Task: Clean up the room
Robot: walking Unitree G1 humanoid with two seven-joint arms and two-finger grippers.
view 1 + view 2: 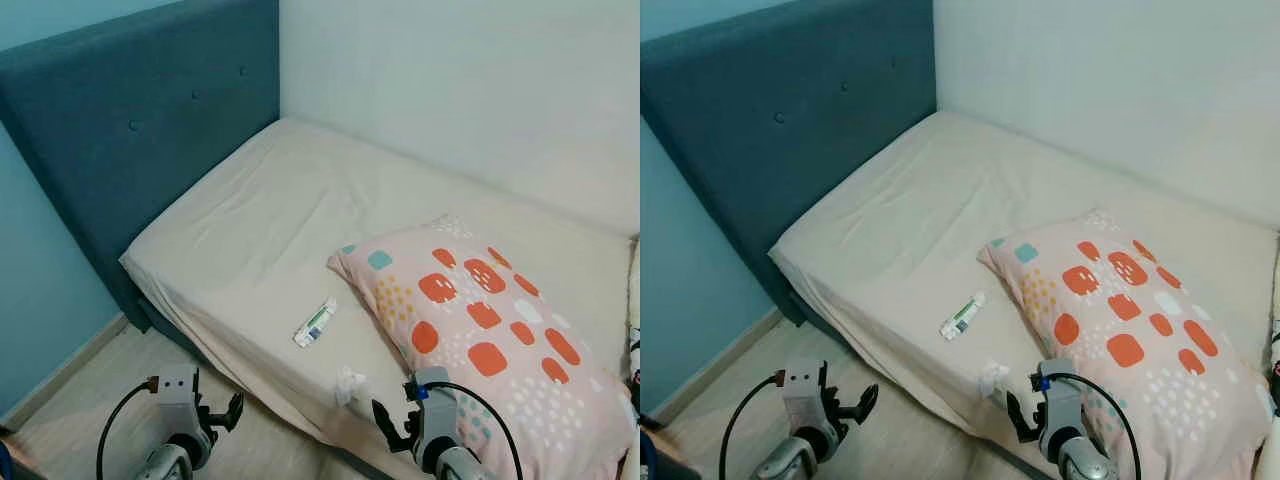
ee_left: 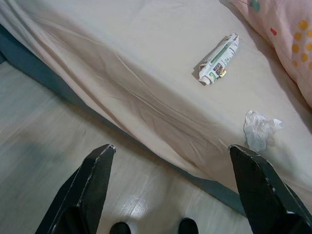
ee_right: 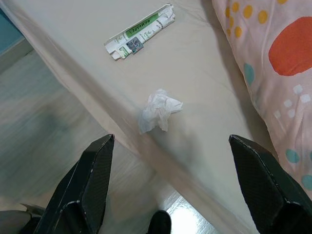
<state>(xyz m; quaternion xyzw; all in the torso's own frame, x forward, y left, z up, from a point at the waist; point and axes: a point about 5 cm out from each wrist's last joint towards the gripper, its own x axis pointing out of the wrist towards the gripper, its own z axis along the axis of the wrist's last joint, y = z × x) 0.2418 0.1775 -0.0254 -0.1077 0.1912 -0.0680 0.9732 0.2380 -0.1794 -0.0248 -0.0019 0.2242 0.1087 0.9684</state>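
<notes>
A crumpled white tissue (image 3: 158, 111) lies near the bed's front edge. A flattened white and green wrapper (image 1: 315, 323) sits on the sheet a little farther in. Beside both lies a pink pillow (image 1: 480, 340) with orange and teal patches. My right gripper (image 3: 170, 139) hangs open just short of the tissue, over the edge of the bed. My left gripper (image 2: 170, 148) is open too, high over the wooden floor in front of the bed, with the wrapper (image 2: 218, 59) well ahead of it. Neither holds anything.
The bed (image 1: 260, 220) has a cream sheet and a blue padded headboard (image 1: 130, 130) on the left. A white wall runs behind it. Pale wooden floor (image 1: 90, 390) shows at the lower left, beside a blue wall. A patterned item (image 1: 633, 340) sits at the right edge.
</notes>
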